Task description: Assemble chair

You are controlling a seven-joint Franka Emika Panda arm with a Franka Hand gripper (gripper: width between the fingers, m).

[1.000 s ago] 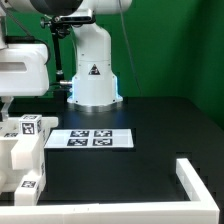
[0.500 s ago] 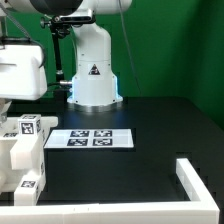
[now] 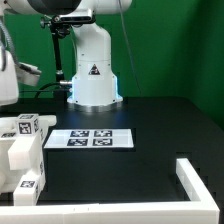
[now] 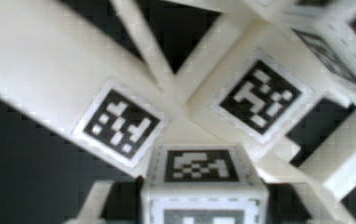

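chair parts [image 3: 20, 160]: matt white plastic, smooth, printed black-and-white tags
surface [image 3: 150, 118]: matt black, even
marker board [image 3: 90, 139]: flat white, matt
robot base [image 3: 95, 65]: glossy white casing
backdrop [image 3: 180, 45]: green cloth

You could see the gripper's fingertips in the wrist view. The chair [image 3: 22, 160] ran off the exterior view's left edge, so its full shape was lost to you. In the wrist view its tagged pieces [image 4: 193, 110] were blurred, overfilled the picture, and which part was which stayed unclear.
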